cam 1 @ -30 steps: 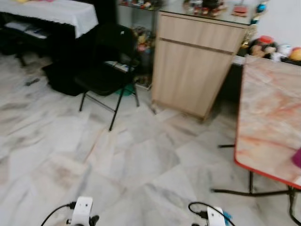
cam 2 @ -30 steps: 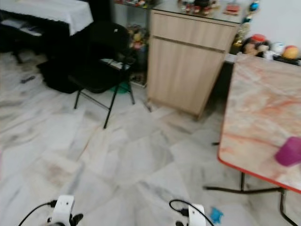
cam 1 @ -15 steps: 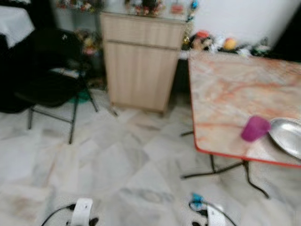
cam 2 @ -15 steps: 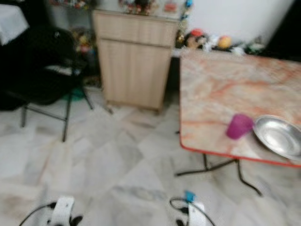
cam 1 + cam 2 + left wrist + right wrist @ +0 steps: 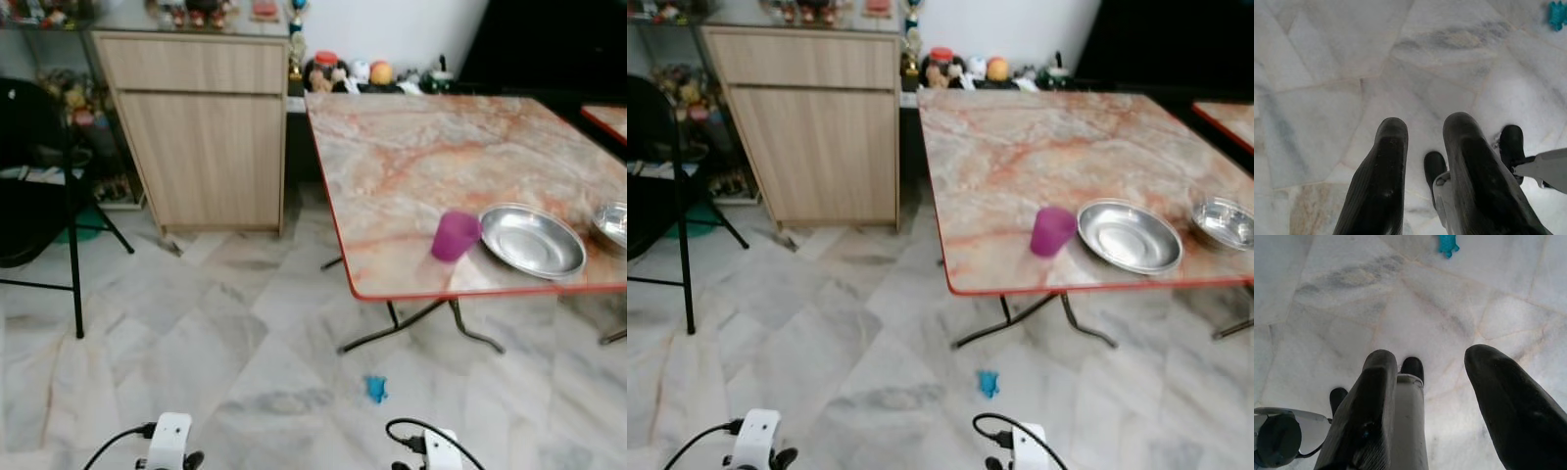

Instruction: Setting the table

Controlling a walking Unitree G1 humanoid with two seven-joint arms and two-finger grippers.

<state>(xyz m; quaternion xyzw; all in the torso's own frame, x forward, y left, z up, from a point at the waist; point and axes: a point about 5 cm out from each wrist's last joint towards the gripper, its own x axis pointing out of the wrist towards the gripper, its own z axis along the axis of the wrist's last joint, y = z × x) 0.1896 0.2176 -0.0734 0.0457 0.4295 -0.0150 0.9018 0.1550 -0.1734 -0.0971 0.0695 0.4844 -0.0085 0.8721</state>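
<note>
Table stands at one o'clock, with a cup near its front edge, a plate just right of it, a bowl farther right. Cabinet at eleven, chair at ten.

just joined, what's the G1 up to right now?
Nothing is being handled yet. The robot stands on the marble floor facing a table that carries a purple cup, a metal plate and a metal bowl along its near edge. Both arms hang low: the left gripper and right gripper point at the floor, jaws open and empty. A small blue thing lies on the floor near the table.
</note>
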